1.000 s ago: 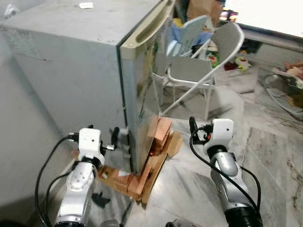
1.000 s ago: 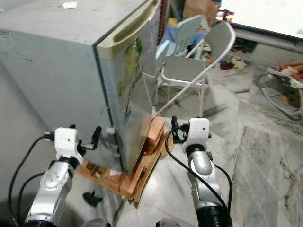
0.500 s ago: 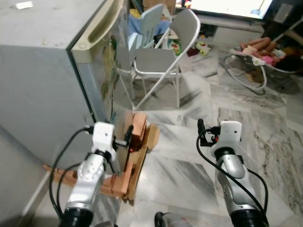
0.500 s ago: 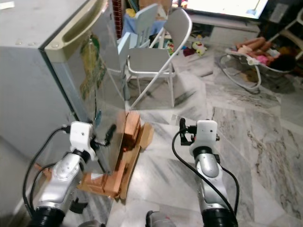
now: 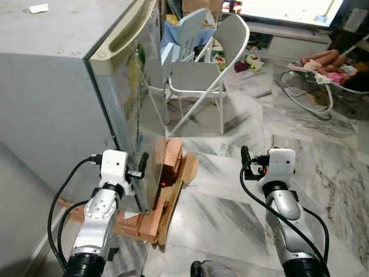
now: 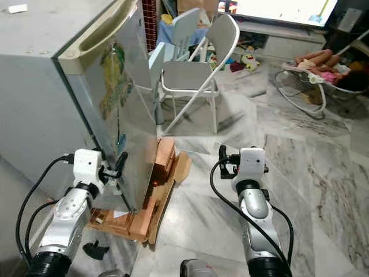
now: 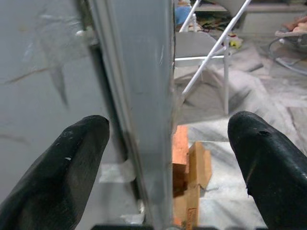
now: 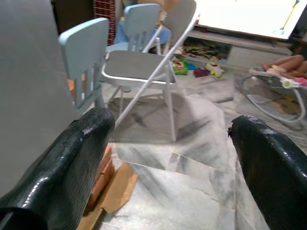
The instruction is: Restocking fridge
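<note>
Down at the fridge door's lower free edge, the left gripper (image 7: pixel 168 158) has its fingers spread either side of the fridge door (image 7: pixel 139 96), whose edge runs vertically. Right gripper (image 8: pixel 168 163) hangs open, well apart.

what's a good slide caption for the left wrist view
Left gripper open, its black fingers straddling the edge of the fridge door, bricks and a folding chair beyond.

No legible text anywhere.
</note>
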Controlling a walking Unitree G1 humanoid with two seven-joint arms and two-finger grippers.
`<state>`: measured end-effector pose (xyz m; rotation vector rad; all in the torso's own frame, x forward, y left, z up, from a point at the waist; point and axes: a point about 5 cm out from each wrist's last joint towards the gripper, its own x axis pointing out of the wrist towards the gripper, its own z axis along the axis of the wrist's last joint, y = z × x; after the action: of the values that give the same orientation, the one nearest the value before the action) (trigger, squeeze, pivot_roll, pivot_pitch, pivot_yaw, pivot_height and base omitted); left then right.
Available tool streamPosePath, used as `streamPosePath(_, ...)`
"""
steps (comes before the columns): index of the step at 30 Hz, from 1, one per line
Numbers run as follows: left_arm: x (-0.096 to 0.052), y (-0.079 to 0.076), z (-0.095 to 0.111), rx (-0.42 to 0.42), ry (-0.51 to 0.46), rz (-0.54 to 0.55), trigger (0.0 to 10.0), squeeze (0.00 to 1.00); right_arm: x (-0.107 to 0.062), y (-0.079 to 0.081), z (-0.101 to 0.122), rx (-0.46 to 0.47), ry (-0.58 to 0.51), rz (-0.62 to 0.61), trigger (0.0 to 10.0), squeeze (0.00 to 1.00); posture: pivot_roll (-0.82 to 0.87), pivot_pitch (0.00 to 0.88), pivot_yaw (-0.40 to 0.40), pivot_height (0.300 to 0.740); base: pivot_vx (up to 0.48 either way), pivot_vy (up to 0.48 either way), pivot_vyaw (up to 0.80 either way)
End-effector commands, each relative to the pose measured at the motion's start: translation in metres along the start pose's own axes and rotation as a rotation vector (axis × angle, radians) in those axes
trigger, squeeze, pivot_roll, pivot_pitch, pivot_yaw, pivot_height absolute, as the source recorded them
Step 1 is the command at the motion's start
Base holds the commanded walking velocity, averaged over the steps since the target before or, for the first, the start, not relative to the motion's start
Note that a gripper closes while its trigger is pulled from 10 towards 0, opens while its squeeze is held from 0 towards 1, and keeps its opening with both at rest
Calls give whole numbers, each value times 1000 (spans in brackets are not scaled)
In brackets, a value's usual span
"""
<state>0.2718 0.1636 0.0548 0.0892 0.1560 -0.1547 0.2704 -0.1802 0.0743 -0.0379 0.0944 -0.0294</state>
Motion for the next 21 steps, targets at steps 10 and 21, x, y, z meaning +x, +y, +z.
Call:
streamPosePath(10,19,3,7,28,-12,-4,10000,0,2,0,5,4,-9,4,10000,0,24,0,-26,740,0,0,0)
streamPosePath(21,35,-1,19,32,-49,-61,10000,0,-6,0,-8,-25,74,36,10000,0,15,0,-20,740,0,0,0)
